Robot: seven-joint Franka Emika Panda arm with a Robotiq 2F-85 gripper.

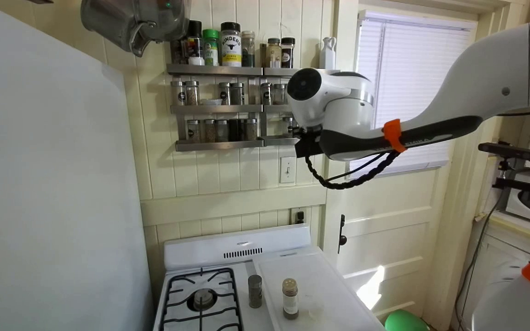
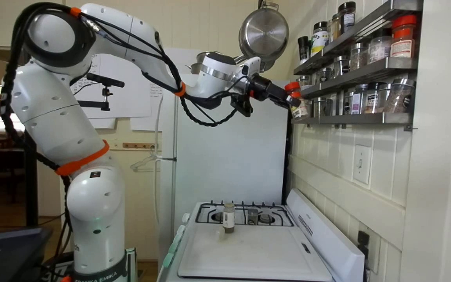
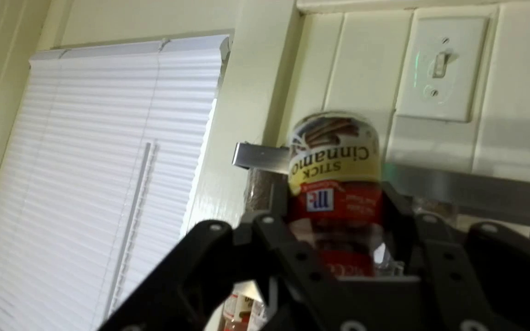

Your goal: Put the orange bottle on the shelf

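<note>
Red tops the one bottle [image 3: 336, 188], pinched snugly between two fingers [image 3: 396, 220] in front of the shelf [image 1: 216, 109], near the end of its metal rail [image 3: 453, 188]; whether it touches that edge cannot be told. Three tiers [image 1: 219, 145] make up the shelf, with one other red-capped jar [image 2: 403, 37] on the middle one. Below the shelf lie one light switch [image 1: 287, 170] and open room down to the stove [image 1: 200, 253], bearing one pale jar [image 1: 290, 301] and one dark jar [image 1: 255, 292].

A pale jar [image 1: 290, 299] and a dark bottle [image 1: 255, 291] stand on the stove [image 1: 319, 285] beside the refrigerator [image 1: 58, 184].
</note>
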